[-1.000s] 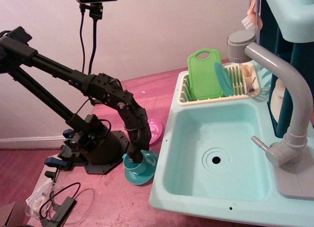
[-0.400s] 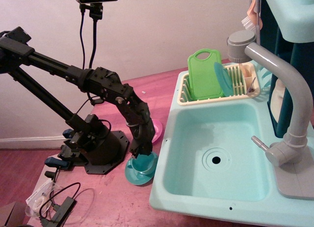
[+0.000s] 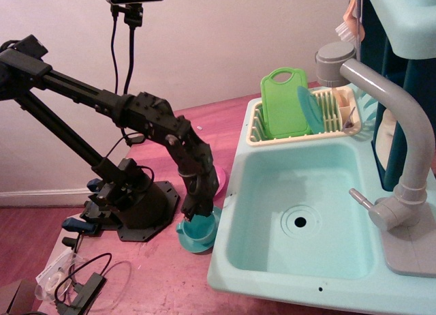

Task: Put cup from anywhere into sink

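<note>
The teal cup [image 3: 199, 228] stands upright on a flat teal saucer [image 3: 195, 244] on the table, just left of the sink's left rim. My gripper [image 3: 195, 215] comes down from above onto the cup; its black fingers are at the cup's rim and opening. I cannot tell whether they are closed on it. The pale aqua sink [image 3: 238, 192] has an empty basin with a round drain [image 3: 300, 221] and a grey faucet [image 3: 402, 131] at the right.
A pink plate [image 3: 219, 178] lies behind the arm. A cream dish rack [image 3: 253, 134] with a green board [image 3: 284, 103] and a teal dish sits behind the basin. The arm's black base [image 3: 133, 202] and cables [image 3: 75, 281] lie at left.
The arm has shifted slightly right and down over the cup. The cup, tilted on the saucer a second ago, now stands upright.
</note>
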Robot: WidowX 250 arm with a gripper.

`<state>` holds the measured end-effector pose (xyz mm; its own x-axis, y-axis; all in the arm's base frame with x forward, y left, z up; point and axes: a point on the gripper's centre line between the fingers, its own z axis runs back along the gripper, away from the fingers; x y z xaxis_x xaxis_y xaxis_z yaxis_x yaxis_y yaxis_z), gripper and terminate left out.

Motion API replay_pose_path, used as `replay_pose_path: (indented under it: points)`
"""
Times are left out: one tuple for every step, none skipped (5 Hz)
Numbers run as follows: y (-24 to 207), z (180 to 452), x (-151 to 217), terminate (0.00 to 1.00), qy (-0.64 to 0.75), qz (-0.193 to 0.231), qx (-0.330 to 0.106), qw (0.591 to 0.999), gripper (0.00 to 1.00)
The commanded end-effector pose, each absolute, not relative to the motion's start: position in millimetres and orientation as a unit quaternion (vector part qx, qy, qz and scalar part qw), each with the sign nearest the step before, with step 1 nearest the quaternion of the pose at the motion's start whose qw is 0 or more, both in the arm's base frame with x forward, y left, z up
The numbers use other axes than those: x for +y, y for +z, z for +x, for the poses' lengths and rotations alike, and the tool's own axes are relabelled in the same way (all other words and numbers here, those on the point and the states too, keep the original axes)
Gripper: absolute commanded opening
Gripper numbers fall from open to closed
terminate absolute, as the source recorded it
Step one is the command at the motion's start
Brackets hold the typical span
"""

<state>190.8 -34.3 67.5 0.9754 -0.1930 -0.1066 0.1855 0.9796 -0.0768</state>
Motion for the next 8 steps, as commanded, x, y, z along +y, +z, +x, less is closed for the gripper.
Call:
replay_pose_path:
  points:
    - [142.0,209.7,-16.5,0.0,-0.112,-0.017,0.011,0.994,0.0]
    - [190.0,203.7,-15.1,0.0,-0.125,0.0,-0.007,0.992,0.0]
    - [207.1,224.7,-16.6,0.0,-0.139,0.0,-0.01,0.99,0.0]
    - [211.9,274.4,-28.0,0.0,-0.167,0.008,-0.021,0.986,0.0]
    - [197.7,309.6,-47.5,0.0,-0.192,0.008,0.014,0.981,0.0]
    - [172.9,308.1,-57.9,0.0,-0.187,-0.001,0.034,0.982,0.0]
    - [144.8,296.9,-61.9,0.0,-0.179,-0.017,0.061,0.982,0.0]
    - [138.3,292.3,-58.3,0.0,-0.172,-0.033,0.07,0.982,1.0]
